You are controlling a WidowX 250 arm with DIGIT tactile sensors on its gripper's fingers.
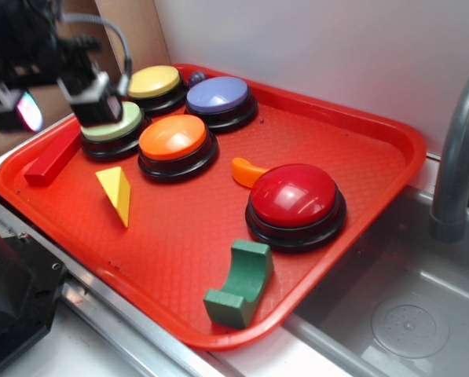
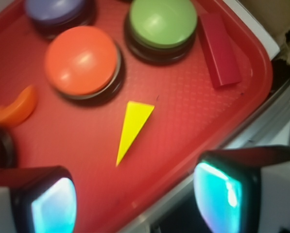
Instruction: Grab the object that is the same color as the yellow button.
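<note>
The yellow wedge block (image 1: 116, 192) lies on the red tray (image 1: 352, 157) near its front left, in front of the orange-topped button. In the wrist view the wedge (image 2: 133, 127) lies ahead of my gripper, its thin tip pointing back toward the gap between the fingers. The yellow button (image 1: 154, 81) stands at the tray's back left; it is out of the wrist view. My gripper (image 1: 53, 102) hovers above the tray's left edge, well above the wedge. It is open and empty in the wrist view (image 2: 135, 204), with both glowing pads (image 2: 52, 204) wide apart.
A light-green-topped button (image 1: 112, 126), an orange button (image 1: 175, 141), a purple button (image 1: 218, 96) and a red button (image 1: 295, 200) stand on the tray. A red bar (image 1: 53, 155), an orange curved piece (image 1: 248, 171) and a green arch block (image 1: 240, 284) lie there too. A sink with a faucet (image 1: 458, 157) is at the right.
</note>
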